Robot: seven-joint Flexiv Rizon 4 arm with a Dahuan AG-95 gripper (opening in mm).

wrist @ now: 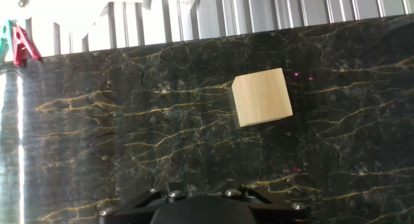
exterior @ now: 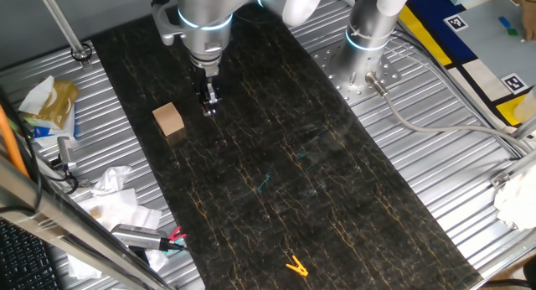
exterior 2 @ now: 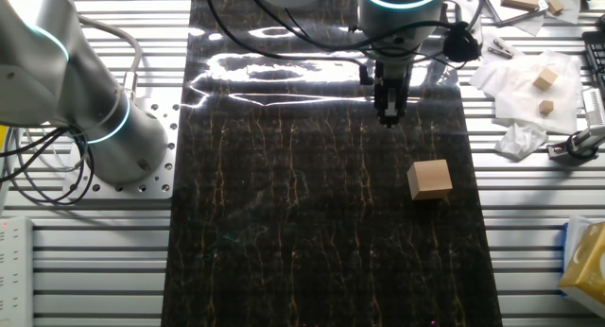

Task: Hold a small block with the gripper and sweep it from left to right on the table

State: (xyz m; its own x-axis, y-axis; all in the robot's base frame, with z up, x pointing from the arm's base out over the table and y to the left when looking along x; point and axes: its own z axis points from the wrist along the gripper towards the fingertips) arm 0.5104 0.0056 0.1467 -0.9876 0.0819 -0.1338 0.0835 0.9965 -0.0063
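Left to right in one fixed view: the block [exterior: 168, 119] sits flat on the table [exterior: 335, 198], near the gripper [exterior: 209, 109] but apart from it, untouched. The fingers point straight down above bare table, holding nothing; they are slightly parted. In the hand view the block [wrist: 261, 97] lies ahead of the fingers, offset right, so alignment over it likely precedes any grasp.
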